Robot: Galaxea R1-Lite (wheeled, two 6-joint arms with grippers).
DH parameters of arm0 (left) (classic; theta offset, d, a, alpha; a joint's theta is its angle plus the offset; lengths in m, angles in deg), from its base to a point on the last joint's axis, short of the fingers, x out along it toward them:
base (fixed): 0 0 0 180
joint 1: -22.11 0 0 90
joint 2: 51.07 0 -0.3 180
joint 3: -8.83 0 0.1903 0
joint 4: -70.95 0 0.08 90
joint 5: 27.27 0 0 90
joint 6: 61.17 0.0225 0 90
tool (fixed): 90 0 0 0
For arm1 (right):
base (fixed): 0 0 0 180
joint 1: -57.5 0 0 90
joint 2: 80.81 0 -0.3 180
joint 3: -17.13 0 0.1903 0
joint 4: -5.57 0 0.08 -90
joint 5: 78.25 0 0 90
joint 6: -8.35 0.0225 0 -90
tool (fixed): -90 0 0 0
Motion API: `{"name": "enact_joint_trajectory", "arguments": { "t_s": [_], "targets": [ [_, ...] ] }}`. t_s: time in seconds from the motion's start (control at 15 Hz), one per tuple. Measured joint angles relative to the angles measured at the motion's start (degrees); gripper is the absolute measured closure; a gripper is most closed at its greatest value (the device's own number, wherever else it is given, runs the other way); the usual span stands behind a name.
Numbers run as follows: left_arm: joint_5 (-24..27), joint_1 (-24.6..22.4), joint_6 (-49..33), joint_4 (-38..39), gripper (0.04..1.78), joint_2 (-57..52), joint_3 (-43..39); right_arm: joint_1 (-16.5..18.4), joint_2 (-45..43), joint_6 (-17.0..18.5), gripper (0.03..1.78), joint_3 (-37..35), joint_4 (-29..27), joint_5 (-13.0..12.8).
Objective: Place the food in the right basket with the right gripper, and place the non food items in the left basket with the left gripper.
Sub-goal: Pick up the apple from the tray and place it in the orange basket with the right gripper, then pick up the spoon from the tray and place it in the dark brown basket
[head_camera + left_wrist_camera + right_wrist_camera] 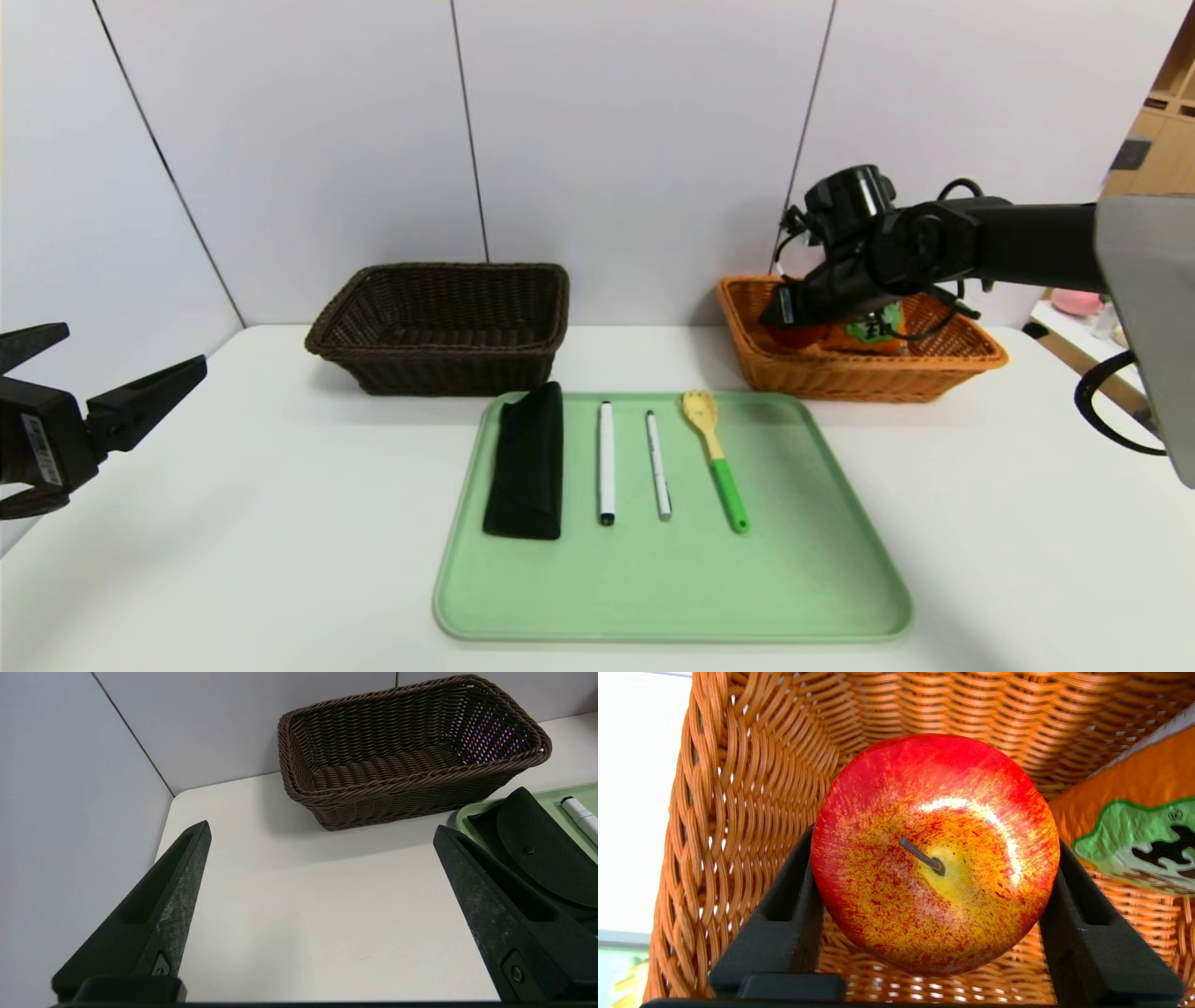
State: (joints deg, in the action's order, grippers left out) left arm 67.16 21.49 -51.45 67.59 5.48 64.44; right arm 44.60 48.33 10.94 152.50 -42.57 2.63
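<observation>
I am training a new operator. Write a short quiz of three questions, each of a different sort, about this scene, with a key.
1. True or false: the dark brown wicker basket holds nothing.
2. Multiple choice: the right gripper, inside the orange wicker basket, has between its fingers
A) a white pen
B) a red and yellow apple
C) a black case
3. Fill the gap: on the light green plastic tray lie a black fabric case, two white pens and a spoon with a green ____.

Key: 1 true; 2 B; 3 handle. The left gripper waits open at the table's left edge.
</observation>
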Motion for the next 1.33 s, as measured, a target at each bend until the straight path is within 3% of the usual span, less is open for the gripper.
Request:
{"name": "enact_joint_trajectory", "arguments": {
  "t_s": [0.13, 0.53, 1.0, 1.13, 1.33],
  "targets": [
    [0.00, -0.01, -0.02, 0.00, 0.13, 0.00, 0.02, 0.06, 0.44, 2.04, 0.42, 0.00, 2.21, -1.38],
    [0.00, -0.04, -0.02, 0.00, 0.13, -0.02, -0.06, -0.27, 0.05, 2.54, 0.25, -1.00, 1.99, -1.60],
    [0.00, -0.06, -0.04, 0.00, 0.13, -0.16, -0.13, -2.73, -8.70, 2.40, 0.16, -3.45, 0.96, -1.40],
    [0.02, -0.06, -0.04, 0.02, 0.13, -0.22, -0.30, -4.83, -13.03, 2.62, 0.15, -5.60, 0.94, -1.16],
    [0.07, -0.01, -0.04, 0.06, 0.13, -0.33, -0.48, -11.79, -20.42, 4.08, 0.13, -11.08, 0.82, -0.63]
  ]
}}
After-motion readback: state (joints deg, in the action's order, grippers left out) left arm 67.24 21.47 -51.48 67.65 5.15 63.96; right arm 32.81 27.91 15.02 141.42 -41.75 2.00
